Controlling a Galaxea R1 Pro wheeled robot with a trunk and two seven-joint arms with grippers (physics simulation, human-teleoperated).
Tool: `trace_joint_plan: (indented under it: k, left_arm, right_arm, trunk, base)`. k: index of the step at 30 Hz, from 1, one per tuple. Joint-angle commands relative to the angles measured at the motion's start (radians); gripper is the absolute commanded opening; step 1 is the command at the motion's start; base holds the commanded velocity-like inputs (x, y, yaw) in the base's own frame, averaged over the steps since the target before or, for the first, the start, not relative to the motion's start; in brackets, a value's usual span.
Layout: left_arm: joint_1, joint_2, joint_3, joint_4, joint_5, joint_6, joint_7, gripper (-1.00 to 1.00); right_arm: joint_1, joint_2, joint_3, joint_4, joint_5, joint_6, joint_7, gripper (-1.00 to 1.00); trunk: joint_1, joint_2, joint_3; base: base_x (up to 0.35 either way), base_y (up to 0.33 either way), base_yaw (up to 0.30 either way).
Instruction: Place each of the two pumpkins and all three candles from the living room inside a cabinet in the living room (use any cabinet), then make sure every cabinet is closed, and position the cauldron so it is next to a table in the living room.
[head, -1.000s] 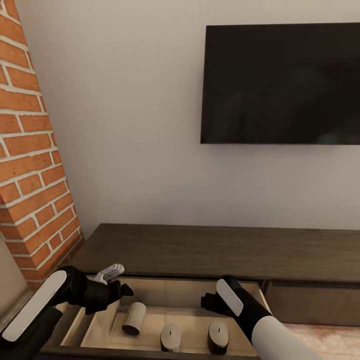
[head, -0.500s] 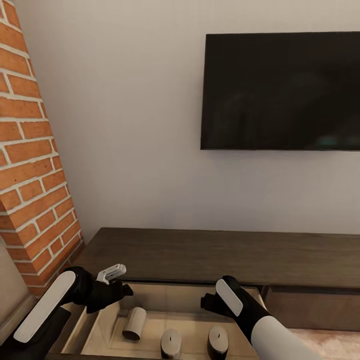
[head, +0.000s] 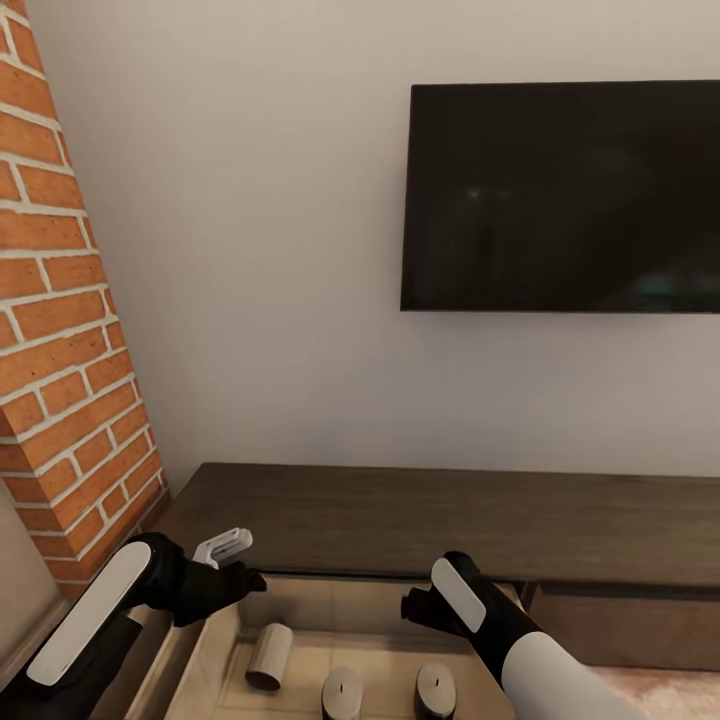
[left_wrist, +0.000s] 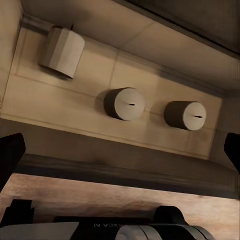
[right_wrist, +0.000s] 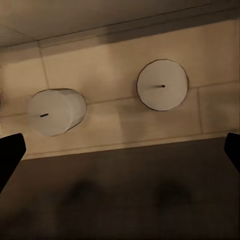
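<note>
Candles lie below both sets of fingers, in the open cabinet (head: 420, 520) compartment. Left gripper (head: 235, 565) and right gripper (head: 415, 608) hover just above it, fingers spread, holding nothing. Tipped candle (head: 267, 655) lies nearest left; upright candles (head: 342, 690) and (head: 435, 688) nearer right.
</note>
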Motion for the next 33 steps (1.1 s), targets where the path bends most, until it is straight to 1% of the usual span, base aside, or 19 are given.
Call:
trace_joint_plan:
  k: [1, 5, 12, 33]
  left_arm:
    - [-0.001, 0.001, -0.001, -0.001, 0.009, 0.004, 0.010, 1.00]
    - [-0.001, 0.002, 0.000, -0.001, 0.009, 0.004, 0.010, 1.00]
    - [-0.001, 0.002, -0.001, -0.001, 0.010, 0.004, 0.009, 1.00]
    - [0.000, 0.004, -0.001, -0.001, 0.011, 0.005, 0.007, 1.00]
  right_arm:
    - [-0.001, -0.001, 0.004, -0.001, -0.011, 0.000, -0.010, 1.00]
    - [-0.001, 0.000, 0.004, -0.001, -0.011, 0.000, -0.010, 1.00]
    - [-0.001, 0.000, 0.004, -0.001, -0.011, 0.002, -0.010, 1.00]
    - [-0.001, 0.000, 0.005, -0.001, -0.011, 0.001, -0.010, 1.00]
  trunk:
    - [-0.004, 0.007, 0.002]
    - [-0.019, 0.035, 0.015]
    - [-0.046, 0.084, 0.037]
    - [-0.127, 0.231, 0.102]
  base:
    - [0.000, 0.000, 0.000]
    - [0.000, 0.000, -0.044]
    - [0.000, 0.000, -0.139]
    - [0.000, 0.000, -0.004]
